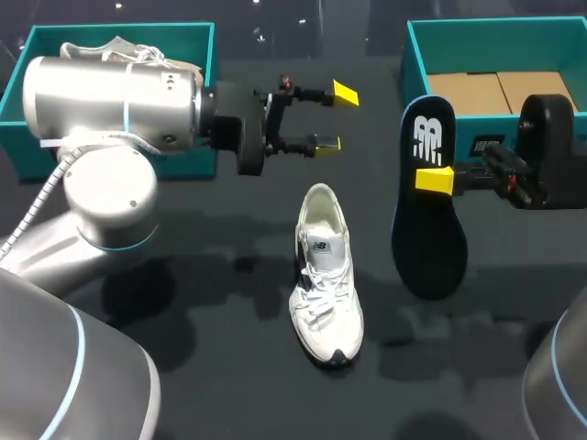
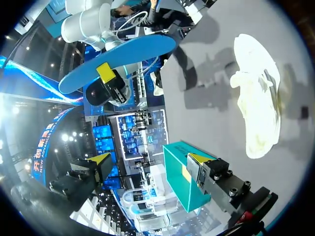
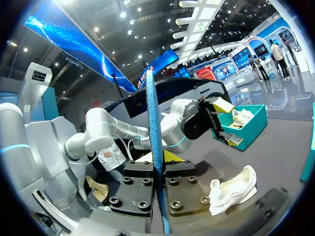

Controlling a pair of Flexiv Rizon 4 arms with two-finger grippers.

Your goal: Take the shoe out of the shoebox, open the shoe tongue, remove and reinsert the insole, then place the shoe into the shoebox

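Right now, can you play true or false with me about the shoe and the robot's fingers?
1. The white shoe lies on the table. True.
2. The left fingers are squeezing the shoe. False: they are open, hold nothing and do not touch the shoe.
3. The right fingers hold the insole. True.
4. The insole is tucked inside the shoe. False: it is out of the shoe, held beside it.
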